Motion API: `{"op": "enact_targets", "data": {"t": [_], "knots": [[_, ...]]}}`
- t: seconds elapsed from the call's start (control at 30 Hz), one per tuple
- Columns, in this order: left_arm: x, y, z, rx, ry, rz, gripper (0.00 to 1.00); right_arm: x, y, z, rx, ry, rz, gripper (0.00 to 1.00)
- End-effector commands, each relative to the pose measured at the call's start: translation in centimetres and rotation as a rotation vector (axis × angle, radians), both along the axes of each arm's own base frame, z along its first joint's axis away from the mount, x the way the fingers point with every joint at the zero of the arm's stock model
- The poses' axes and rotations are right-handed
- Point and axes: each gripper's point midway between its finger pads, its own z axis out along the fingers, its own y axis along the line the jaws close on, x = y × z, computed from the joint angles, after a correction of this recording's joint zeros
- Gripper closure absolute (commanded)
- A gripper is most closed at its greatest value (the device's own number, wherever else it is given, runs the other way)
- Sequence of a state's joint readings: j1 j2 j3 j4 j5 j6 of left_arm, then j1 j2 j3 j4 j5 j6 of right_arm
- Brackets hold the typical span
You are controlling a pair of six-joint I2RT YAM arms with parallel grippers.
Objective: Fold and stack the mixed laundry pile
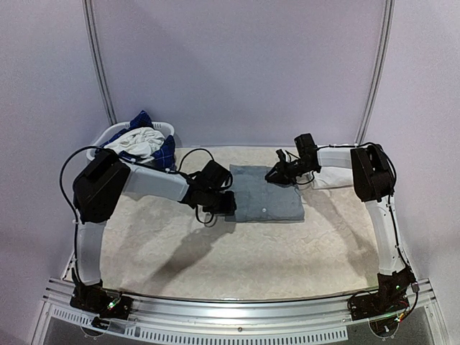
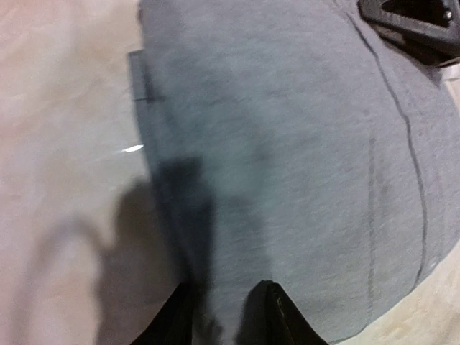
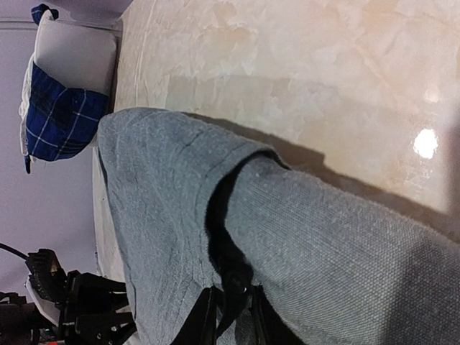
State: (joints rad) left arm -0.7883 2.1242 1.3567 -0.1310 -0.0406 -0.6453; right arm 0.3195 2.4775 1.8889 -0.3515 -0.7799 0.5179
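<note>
A plain grey T-shirt lies folded in a rectangle mid-table. My left gripper sits low on its left edge. In the left wrist view its fingers stand partly closed with grey cloth bunched between them. My right gripper is at the shirt's far edge. Its jaws are nearly together on a raised fold of the grey cloth, which drapes over the flat layer. More of the laundry pile, a blue plaid piece and a white piece, fills the basket.
The white oval basket stands at the back left corner of the beige table cover. In the right wrist view the plaid cloth hangs over the basket wall, and the left arm's black gripper shows at the bottom left.
</note>
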Motion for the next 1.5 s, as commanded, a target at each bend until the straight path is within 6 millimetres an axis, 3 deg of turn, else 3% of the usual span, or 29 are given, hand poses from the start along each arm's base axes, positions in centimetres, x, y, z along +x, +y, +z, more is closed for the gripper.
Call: {"op": "enact_targets", "data": {"t": [0.0,0.13,0.27,0.4,0.5,0.7,0.77,0.87,1.03,1.23,1.47], "knots": [[-1.0,1.5,2.7,0.14,-0.1,-0.033,0.63,-0.8,-0.8,0.0,-0.041,0.023,0.0,0.79],[-1.9,0.1,7.1,0.185,-0.242,-0.163,0.49,-1.5,-1.3,4.9,-0.051,-0.065,-0.019,0.67],[-2.9,-0.6,10.8,0.275,-0.388,-0.242,0.38,-2.8,-2.0,12.1,-0.025,-0.205,-0.066,0.5],[-4.4,-2.5,14.0,0.385,-0.55,-0.347,0.33,-4.9,-3.6,15.9,-0.041,-0.287,-0.124,0.32],[-6.6,-5.7,15.1,0.462,-0.675,-0.503,0.26,-6.7,-5.4,17.0,-0.083,-0.301,-0.174,0.22],[-10.9,-11.8,12.1,0.707,-0.833,-0.876,0.22,-10.4,-10.9,14.6,-0.151,-0.257,-0.288,0.14],[-11.3,-13.7,11.4,0.789,-0.863,-0.947,0.23,-12.0,-12.8,13.5,-0.161,-0.233,-0.323,0.13],[-10.7,-15.3,8.8,0.929,-0.863,-1.026,0.26,-13.8,-14.9,13.5,-0.169,-0.234,-0.372,0.12],[-9.3,-16.3,5.1,1.14,-0.863,-1.103,0.28,-16.2,-17.4,13.7,-0.228,-0.252,-0.437,0.09],[-7.7,-16.6,2.0,1.241,-0.835,-1.15,0.28,-17.3,-20.7,13.5,-0.362,-0.261,-0.538,0.08],[-4.9,-16.5,0.0,1.354,-0.849,-1.131,0.33,-17.7,-21.2,13.0,-0.385,-0.255,-0.548,0.08]]}}
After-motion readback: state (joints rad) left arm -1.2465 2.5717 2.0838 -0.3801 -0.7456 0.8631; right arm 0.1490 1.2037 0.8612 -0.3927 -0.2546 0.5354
